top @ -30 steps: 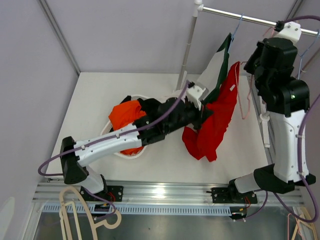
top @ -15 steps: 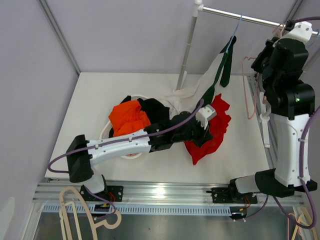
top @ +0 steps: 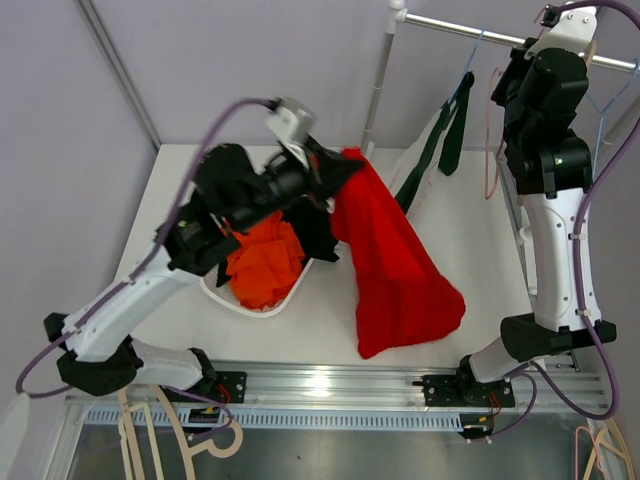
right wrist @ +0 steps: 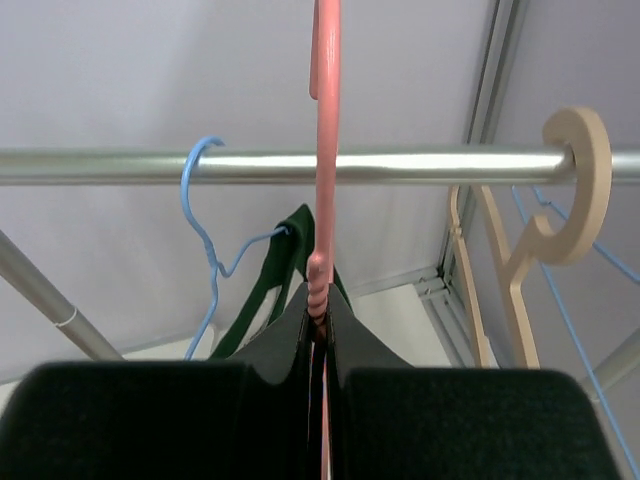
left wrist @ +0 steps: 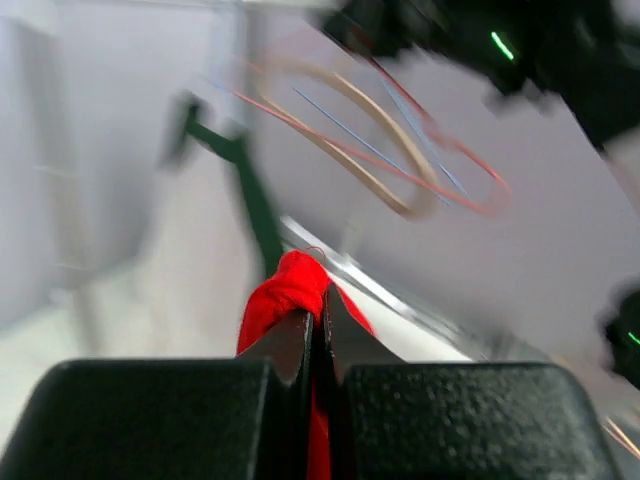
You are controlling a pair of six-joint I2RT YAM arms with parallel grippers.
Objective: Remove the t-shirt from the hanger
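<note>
Over the middle of the table [top: 480, 250]: holding up the red t-shirt [top: 395, 270] by one bunched edge, with the left gripper [left wrist: 318, 335] clenched on that fold, fingers [left wrist: 290, 345] pressed together and red cloth poking out between and above them. Raised high on the left arm, near the back of the workspace. Draped down from that grip in one long fall, lower end resting on the tabletop toward the front edge. Off the pink hanger [right wrist: 325, 120] entirely and well apart from it. Left wrist view blurred, background still readable

Up at the metal rail [right wrist: 400, 165]: pinching the pink hanger's stem just below the hook with the right gripper [right wrist: 322, 315], squeezed tight on it. Crossing in front of the rail; cannot tell whether hooked over it

Along the same rail: blue hanger [right wrist: 205, 230] hooked on to the left, carrying a dark green garment [right wrist: 290, 240]; beige hanger [right wrist: 570, 180] hooked on to the right

Left of the hanging red cloth: white basket [top: 225, 300] on the table, filled with an orange garment [top: 265, 265], with a black garment [top: 315, 225] at its far rim, just beside the red drape
</note>
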